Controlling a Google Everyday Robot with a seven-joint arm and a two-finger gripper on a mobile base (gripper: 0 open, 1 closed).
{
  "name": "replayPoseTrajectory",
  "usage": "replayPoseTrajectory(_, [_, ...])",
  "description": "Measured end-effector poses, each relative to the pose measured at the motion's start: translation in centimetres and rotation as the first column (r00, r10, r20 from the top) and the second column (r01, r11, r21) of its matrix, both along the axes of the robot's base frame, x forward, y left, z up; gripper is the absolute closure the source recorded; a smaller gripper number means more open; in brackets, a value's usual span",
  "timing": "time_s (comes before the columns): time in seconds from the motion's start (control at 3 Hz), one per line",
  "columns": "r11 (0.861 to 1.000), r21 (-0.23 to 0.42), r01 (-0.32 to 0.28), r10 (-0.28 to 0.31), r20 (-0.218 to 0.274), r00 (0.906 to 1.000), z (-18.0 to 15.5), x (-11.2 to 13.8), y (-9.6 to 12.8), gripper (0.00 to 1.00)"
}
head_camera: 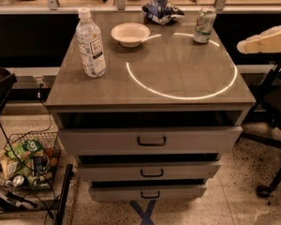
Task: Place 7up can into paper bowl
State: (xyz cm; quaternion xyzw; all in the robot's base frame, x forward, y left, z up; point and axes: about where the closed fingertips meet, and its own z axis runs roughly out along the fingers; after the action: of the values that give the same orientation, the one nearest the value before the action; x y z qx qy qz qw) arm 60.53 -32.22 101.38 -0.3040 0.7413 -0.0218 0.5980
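The 7up can (pixel 204 25), green and white with a silver top, stands upright at the back right of the grey cabinet top (pixel 178 74). The cream-white paper bowl (pixel 130 34) sits at the back middle, well left of the can and apart from it. My gripper (pixel 264 41) shows as a pale cream shape at the right edge of the view, to the right of the can and apart from it, beyond the cabinet's right edge.
A clear water bottle (pixel 90 43) with a white cap stands at the left. A blue and white snack bag (pixel 161 10) lies at the back. Drawers (pixel 151 140) front the cabinet. A wire basket (pixel 25 165) sits on the floor left, a chair base (pixel 271 172) right.
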Motion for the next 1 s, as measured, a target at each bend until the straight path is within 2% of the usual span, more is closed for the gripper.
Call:
replayPoseTrajectory(0.33, [0.997, 0.07, 0.018, -0.019, 0.012, 0.9998, -0.8, 0.6, 0.7, 0.0])
replayPoseTrajectory(0.67, [0.977, 0.212, 0.005, -0.02, 0.07, 0.9973, -2.0, 3.7, 2.7, 0.0])
replayPoseTrajectory(1.0, [0.959, 0.282, -0.033, 0.004, 0.102, 0.9948, -2.6, 7.5, 4.3, 0.0])
